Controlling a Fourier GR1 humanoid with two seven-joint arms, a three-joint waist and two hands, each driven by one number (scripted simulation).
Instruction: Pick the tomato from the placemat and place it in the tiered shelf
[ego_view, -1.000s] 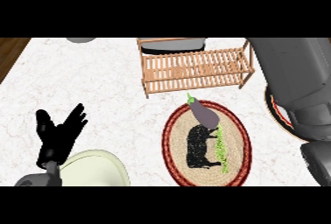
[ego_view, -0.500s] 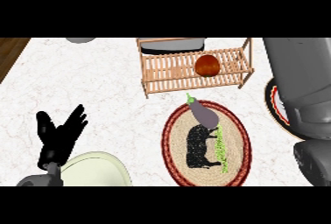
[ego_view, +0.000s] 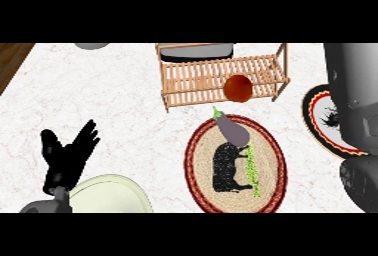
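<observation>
A red-orange tomato (ego_view: 238, 87) is rolling over the slats to the front edge of the wooden tiered shelf (ego_view: 199, 80) at the back, toward its right side. The round woven placemat (ego_view: 203, 165) with a red rim and a black animal figure lies in front of the shelf. It carries a purple eggplant (ego_view: 233, 132) and a green strip. Only the grey forearm (ego_view: 353, 95) of my right arm shows, along the right edge, clear of the shelf; its hand is out of view. At the lower left my left hand (ego_view: 65, 157) rests open, fingers up, touching nothing.
A pale green plate (ego_view: 114, 195) lies at the lower left beside my left hand. A second red-rimmed mat (ego_view: 321, 120) at the right is partly hidden by the forearm. A grey pot (ego_view: 196, 50) stands behind the shelf. The wooden counter edge (ego_view: 11, 57) shows top left.
My right forearm has drawn back to the right, off the shelf. The tomato, already in view a moment ago, has rolled forward on the slats. The left hand has stayed still.
</observation>
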